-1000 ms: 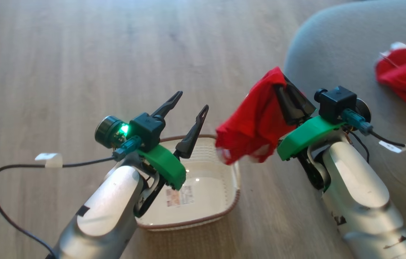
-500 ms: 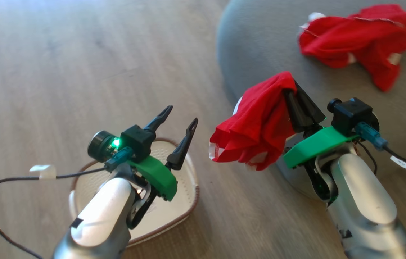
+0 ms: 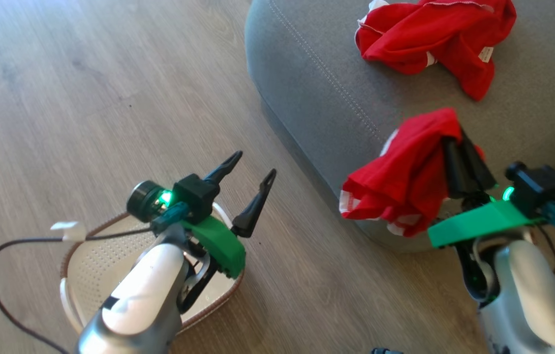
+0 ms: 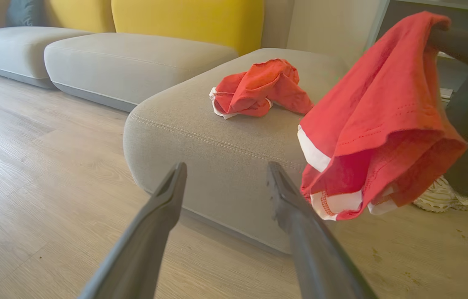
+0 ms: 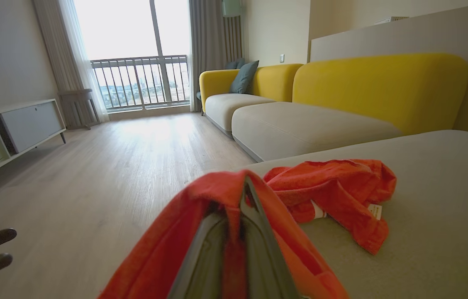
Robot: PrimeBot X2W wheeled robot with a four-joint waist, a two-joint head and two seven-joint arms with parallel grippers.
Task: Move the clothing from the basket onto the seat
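My right gripper is shut on a red garment with white trim, which hangs from its fingers above the near corner of the grey seat. The held garment also drapes at the right of the left wrist view and over my fingers in the right wrist view, garment. A second red garment lies crumpled on the seat. My left gripper stands open and holds nothing, above the cream basket on the floor.
Wood floor spreads to the left. A yellow-backed sofa with grey cushions stands beyond the seat. A low cabinet lines the left wall. A cable trails from my left wrist. A shoe sits by the seat.
The head camera has swung right, so the seat fills more of the view and the basket sits lower left. My right gripper carried the garment nearer over the seat's corner.
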